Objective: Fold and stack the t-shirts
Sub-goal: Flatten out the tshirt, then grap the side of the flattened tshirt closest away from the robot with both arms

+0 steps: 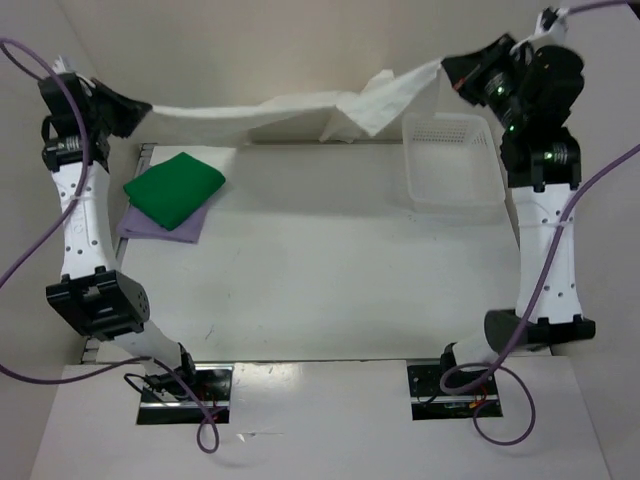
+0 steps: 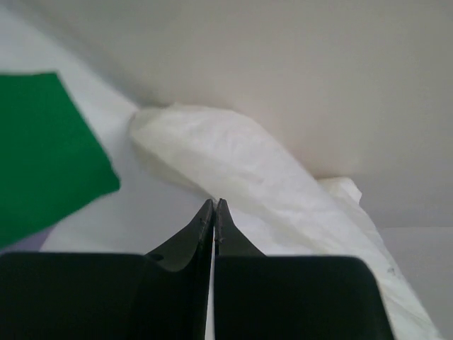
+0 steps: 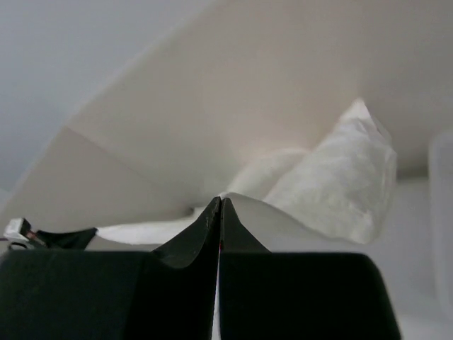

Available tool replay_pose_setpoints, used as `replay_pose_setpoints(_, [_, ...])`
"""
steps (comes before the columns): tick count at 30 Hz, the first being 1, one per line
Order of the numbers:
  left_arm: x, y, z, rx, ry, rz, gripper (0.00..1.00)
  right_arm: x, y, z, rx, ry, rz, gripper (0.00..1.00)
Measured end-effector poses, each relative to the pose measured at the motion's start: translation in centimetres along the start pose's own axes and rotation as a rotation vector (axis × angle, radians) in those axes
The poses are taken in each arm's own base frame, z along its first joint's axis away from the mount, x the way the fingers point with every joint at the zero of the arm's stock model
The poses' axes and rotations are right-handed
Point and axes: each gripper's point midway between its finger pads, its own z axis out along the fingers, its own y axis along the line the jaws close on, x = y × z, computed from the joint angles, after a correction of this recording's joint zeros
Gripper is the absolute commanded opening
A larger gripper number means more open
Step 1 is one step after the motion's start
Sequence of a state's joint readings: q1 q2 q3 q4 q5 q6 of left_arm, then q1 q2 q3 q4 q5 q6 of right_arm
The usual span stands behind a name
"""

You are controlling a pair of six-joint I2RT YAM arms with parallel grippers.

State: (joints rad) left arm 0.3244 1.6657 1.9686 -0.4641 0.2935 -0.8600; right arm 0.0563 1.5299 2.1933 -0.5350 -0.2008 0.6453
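Note:
The creamy white t-shirt (image 1: pixel 290 113) hangs stretched in the air across the back of the table, held at both ends. My left gripper (image 1: pixel 138 108) is shut on its left end, my right gripper (image 1: pixel 447 72) is shut on its right end. A loose part of the shirt (image 1: pixel 375 100) droops near the right end. In the left wrist view the shut gripper (image 2: pixel 214 204) pinches the white cloth (image 2: pixel 241 159). In the right wrist view the shut gripper (image 3: pixel 220 201) pinches the cloth (image 3: pixel 340 177). The folded green t-shirt (image 1: pixel 174 188) lies on the folded lavender t-shirt (image 1: pixel 178 226) at the table's left.
A white plastic mesh basket (image 1: pixel 452 160) stands at the back right of the table, just below the right arm's wrist. The table's front edge (image 1: pixel 320 360) lies above the two arm bases.

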Motion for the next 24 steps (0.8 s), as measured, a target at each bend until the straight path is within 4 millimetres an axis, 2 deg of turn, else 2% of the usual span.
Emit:
replay_pose_setpoints(2, [3.3, 3.2, -0.1, -0.059, 0.06, -0.026, 0.0, 4.7, -4.1, -0.5, 0.092, 0.09, 0.01, 0.0])
replay_pose_setpoints(4, [7.1, 6.8, -0.7, -0.13, 0.131, -0.048, 0.0, 11.4, -9.5, -2.0, 0.214, 0.226, 0.03, 0.0])
replay_pose_setpoints(6, [10.8, 10.2, -1.7, -0.192, 0.189, -0.06, 0.0, 18.6, -14.7, -4.4, 0.338, 0.382, 0.061, 0.0])
replay_pose_setpoints(8, [14.8, 13.7, -3.3, -0.27, 0.259, -0.064, 0.0, 25.9, -19.4, -8.3, 0.457, 0.548, 0.098, 0.0])
replay_pose_setpoints(9, [16.4, 15.0, -3.9, -0.3, 0.285, -0.063, 0.0, 28.6, -21.0, -10.2, 0.505, 0.615, 0.116, 0.0])
replay_pose_setpoints(11, [19.8, 18.2, -5.7, -0.371, 0.341, -0.056, 0.0, 33.6, -23.1, -14.8, 0.585, 0.751, 0.156, 0.0])
replay_pose_setpoints(12, [21.7, 19.9, -6.6, -0.412, 0.38, -0.057, 0.0, 35.2, -23.5, -16.8, 0.612, 0.801, 0.179, 0.0])
replay_pose_setpoints(14, [25.0, 22.8, -8.6, -0.493, 0.46, -0.06, 0.0, 36.9, -23.2, -19.7, 0.629, 0.861, 0.218, 0.0])
replay_pose_setpoints(15, [26.4, 23.9, -9.6, -0.528, 0.498, -0.064, 0.0, 37.1, -22.7, -20.7, 0.623, 0.874, 0.234, 0.0])
replay_pose_setpoints(17, [28.4, 24.9, -11.5, -0.567, 0.564, -0.079, 0.0, 36.5, -21.1, -21.9, 0.594, 0.868, 0.254, 0.0])
replay_pose_setpoints(19, [28.9, 24.2, -12.9, -0.558, 0.592, -0.09, 0.0, 35.4, -19.1, -23.0, 0.545, 0.841, 0.258, 0.0])
replay_pose_setpoints(24, [28.2, 21.6, -15.7, -0.507, 0.597, -0.064, 0.0, 32.0, -16.0, -25.2, 0.526, 0.794, 0.252, 0.0])
